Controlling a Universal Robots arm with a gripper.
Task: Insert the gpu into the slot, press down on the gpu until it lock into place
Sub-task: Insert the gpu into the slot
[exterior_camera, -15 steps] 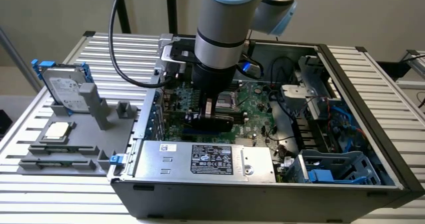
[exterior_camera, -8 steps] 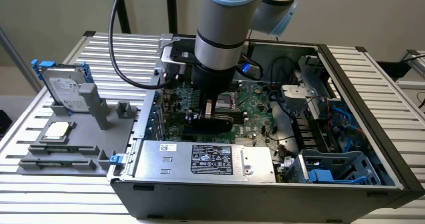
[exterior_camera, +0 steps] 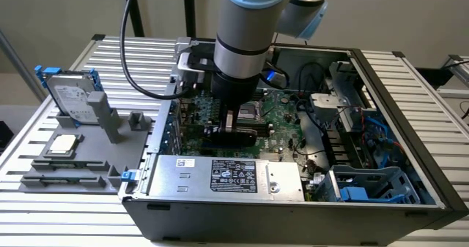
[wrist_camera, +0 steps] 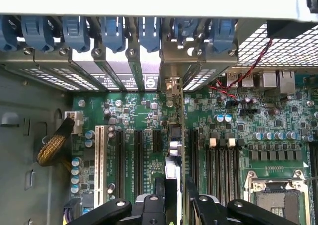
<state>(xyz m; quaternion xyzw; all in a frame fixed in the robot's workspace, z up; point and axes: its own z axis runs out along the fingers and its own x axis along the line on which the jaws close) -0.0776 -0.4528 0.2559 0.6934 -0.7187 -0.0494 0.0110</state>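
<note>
In the exterior view, an open dark-grey computer case (exterior_camera: 293, 214) lies on its side on a slatted aluminium table (exterior_camera: 59, 219), with the green motherboard (exterior_camera: 282, 126) facing up inside it. The grey robot arm reaches straight down over the motherboard, and its black gripper (exterior_camera: 233, 127) sits low above the board's middle. Directly under the gripper a thin black card, the gpu (exterior_camera: 228, 138), stands on the motherboard. A large silver labelled power-supply box (exterior_camera: 227, 175) lies just beside the motherboard, between it and the case's near wall. A grey drive cage (exterior_camera: 366, 186) with a blue latch sits in the case on the exterior view's right of the motherboard. Well apart from the motherboard, on the exterior view's left outside the case, a grey moulded tray (exterior_camera: 44, 170) holds a silver hard drive (exterior_camera: 70, 96). In the wrist view, the gpu (wrist_camera: 173, 180) shows edge-on, upright on the motherboard (wrist_camera: 134, 111), between the long black expansion connectors (wrist_camera: 138, 155) and the parallel black memory strips (wrist_camera: 223, 160). The gripper (wrist_camera: 174, 205) straddles the card with its black fingers (wrist_camera: 149, 205) spread, one on each side of the narrow edge. Whether the pads touch the card cannot be told. A row of blue bracket clips (wrist_camera: 112, 34) lines the case wall at the motherboard's edge, and a silver processor socket (wrist_camera: 276, 195) sits on the board beyond the memory strips.
</note>
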